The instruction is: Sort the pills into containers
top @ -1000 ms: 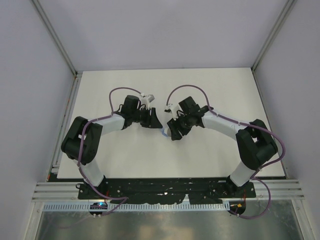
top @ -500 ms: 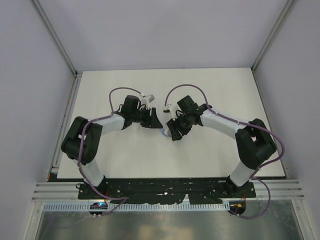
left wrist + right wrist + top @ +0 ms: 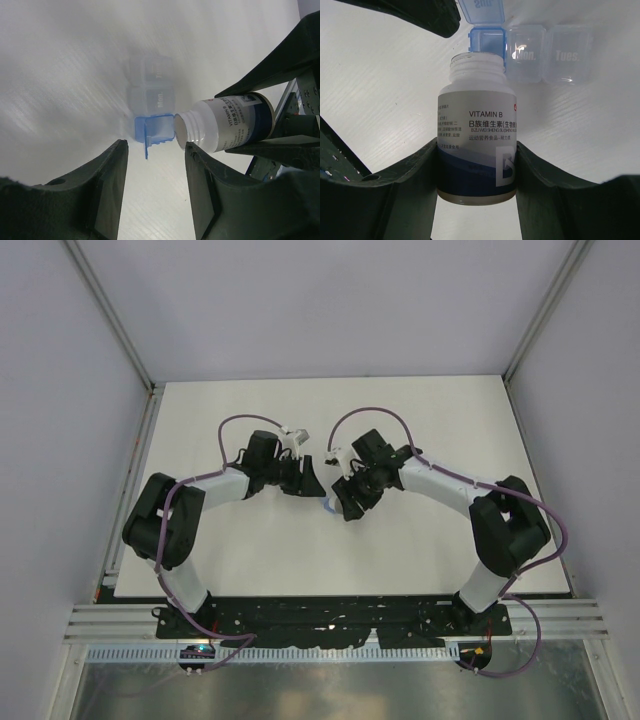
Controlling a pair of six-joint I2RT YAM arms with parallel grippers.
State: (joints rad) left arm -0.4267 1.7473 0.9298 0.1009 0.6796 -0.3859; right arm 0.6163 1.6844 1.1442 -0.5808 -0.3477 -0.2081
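Vitamin B bottle (image 3: 476, 145): uncapped, grasped in right jaws, mouth at open blue Sunday compartment (image 3: 487, 40) of pill organizer (image 3: 550, 55). Left jaws: released, empty, near that compartment, whose contents are unclear.

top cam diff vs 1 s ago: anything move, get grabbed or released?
Right gripper, shut on the uncapped vitamin bottle, kept its fingertips in place while its wrist end and forearm crept slightly left. Nothing taken hold of or let go. Left gripper stayed in place, empty.

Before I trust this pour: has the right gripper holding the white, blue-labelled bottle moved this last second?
Yes: the right gripper's wrist end crept slightly left, away from the white table's right edge, but its fingertips stayed in place.
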